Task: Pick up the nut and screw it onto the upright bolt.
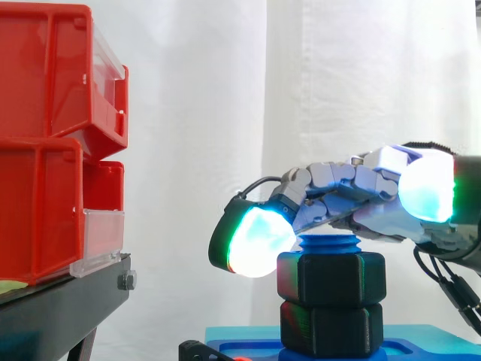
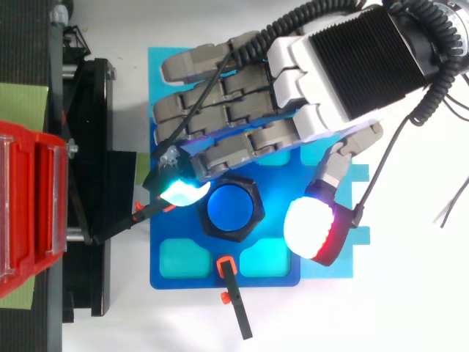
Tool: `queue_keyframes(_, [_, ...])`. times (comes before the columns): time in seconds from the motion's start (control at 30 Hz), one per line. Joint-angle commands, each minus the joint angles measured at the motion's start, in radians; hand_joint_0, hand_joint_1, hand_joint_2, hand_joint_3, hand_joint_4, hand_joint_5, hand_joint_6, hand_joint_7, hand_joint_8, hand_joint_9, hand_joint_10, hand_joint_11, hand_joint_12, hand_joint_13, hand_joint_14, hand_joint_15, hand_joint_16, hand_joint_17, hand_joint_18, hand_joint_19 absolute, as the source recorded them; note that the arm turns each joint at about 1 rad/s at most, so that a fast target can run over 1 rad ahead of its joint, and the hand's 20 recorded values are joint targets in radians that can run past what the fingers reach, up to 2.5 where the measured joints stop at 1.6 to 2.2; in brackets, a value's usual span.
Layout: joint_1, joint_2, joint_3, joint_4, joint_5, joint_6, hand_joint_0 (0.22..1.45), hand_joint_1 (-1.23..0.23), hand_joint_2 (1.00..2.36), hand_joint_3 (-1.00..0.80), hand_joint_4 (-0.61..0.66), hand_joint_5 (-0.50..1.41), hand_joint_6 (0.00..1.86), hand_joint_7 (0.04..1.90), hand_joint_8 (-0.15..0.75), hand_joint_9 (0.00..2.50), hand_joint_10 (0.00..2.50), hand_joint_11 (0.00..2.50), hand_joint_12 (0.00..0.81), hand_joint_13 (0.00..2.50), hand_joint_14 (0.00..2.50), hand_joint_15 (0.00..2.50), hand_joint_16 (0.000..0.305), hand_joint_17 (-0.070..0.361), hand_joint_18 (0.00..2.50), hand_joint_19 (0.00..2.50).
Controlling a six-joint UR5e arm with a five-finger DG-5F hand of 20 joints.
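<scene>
- White curtain [image 1: 225, 90] is hanging behind the whole work area, and a white tabletop [image 2: 388, 315] is lying beneath it.
- Red bins [image 1: 45, 83] are stacked at the left of the side view on a black stand [image 1: 68, 301]; their clear front flaps are facing the work.
- You are looking at a blue plate [image 2: 157, 273] with paler turquoise pockets, sitting on the tabletop just beside the stand.
- Two black clamps with orange tips are gripping the plate: one [image 2: 233, 301] at its near edge and one [image 2: 139, 216] at the edge toward the stand.
- The blue bolt [image 2: 231, 207] is standing upright on the plate, its threaded top [image 1: 328, 244] showing above the black nut [image 1: 331, 277].
- The nut is sitting around the bolt, just under its top, stacked on a second black hex piece [image 1: 331, 327] that is resting on the plate.
- The hand [image 2: 352, 62] is reaching in over the plate with its fingers stretched nearly straight and not closed on anything.
- From the side, the fingers are lying just above the top of the bolt; you cannot tell whether they are touching it.
- One fingertip [image 1: 255, 241] is glowing green-white and hanging just beside the nut on the bin side.
- The thumb pad [image 2: 314, 229] is glowing white with a red edge and standing apart from the nut on the opposite side.
</scene>
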Motion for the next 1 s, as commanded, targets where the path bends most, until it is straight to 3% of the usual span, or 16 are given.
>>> queue_keyframes(0.0, [0.001, 0.0, -0.021, 0.044, 0.001, 0.001, 0.48, -0.06, 1.0, -0.5, 0.23, -0.11, 0.5, 0.82, 0.24, 0.57, 0.0, 0.0, 0.278, 0.54, 0.0, 0.0, 0.036, 0.082, 0.31, 0.04])
queue_keyframes(0.27, [-0.002, 0.0, -0.026, 0.061, 0.001, 0.001, 0.48, -0.07, 1.0, -0.5, 0.23, -0.11, 0.5, 0.82, 0.242, 0.57, 0.0, 0.0, 0.278, 0.54, 0.0, 0.0, 0.036, 0.082, 0.32, 0.04])
queue_keyframes(0.53, [-0.004, -0.051, -0.024, 0.12, 0.001, 0.007, 0.48, -0.07, 1.0, -0.5, 0.24, -0.11, 0.5, 0.82, 0.243, 0.58, 0.0, 0.0, 0.279, 0.54, 0.0, 0.0, 0.036, 0.082, 0.32, 0.05])
queue_keyframes(0.77, [-0.009, -0.05, -0.024, 0.11, 0.001, 0.019, 0.48, -0.07, 1.0, -0.5, 0.24, -0.11, 0.5, 0.83, 0.244, 0.58, 0.0, 0.0, 0.278, 0.54, 0.0, 0.0, 0.036, 0.082, 0.32, 0.05])
queue_keyframes(0.97, [-0.007, -0.05, -0.024, 0.11, 0.001, 0.021, 0.48, -0.07, 1.0, -0.5, 0.27, -0.1, 0.5, 0.95, 0.245, 0.58, 0.0, 0.0, 0.279, 0.55, 0.0, 0.0, 0.036, 0.081, 0.32, 0.05])
